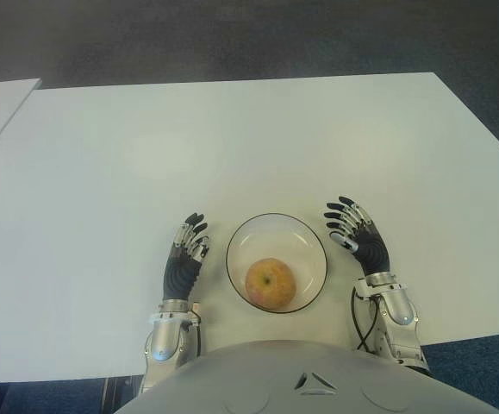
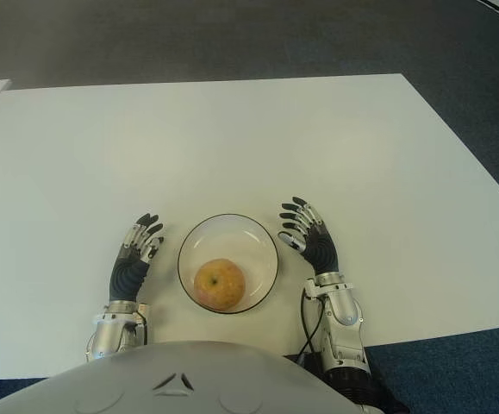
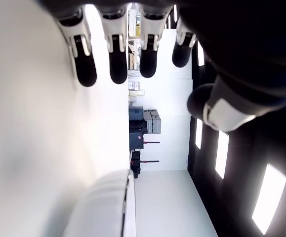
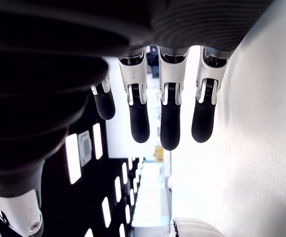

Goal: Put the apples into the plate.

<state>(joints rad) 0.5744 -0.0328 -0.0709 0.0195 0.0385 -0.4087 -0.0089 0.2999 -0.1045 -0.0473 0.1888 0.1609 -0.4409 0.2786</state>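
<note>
One apple (image 1: 270,282) between robot hands.

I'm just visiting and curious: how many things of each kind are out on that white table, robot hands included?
Yellow-red apple, inside the bowl: 1
Clear glass bowl-like plate: 1
Robot hands, open and empty, left hand and right hand flanking the plate: 2
Total: 4

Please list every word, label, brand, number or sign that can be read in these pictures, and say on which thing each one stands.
There is no text that can be read.
The apple, the glass plate and the white table carry no words or labels.
The left hand and the right hand show no brand or number.
The far shelves and boxes in the left wrist view are too small to read.
</note>
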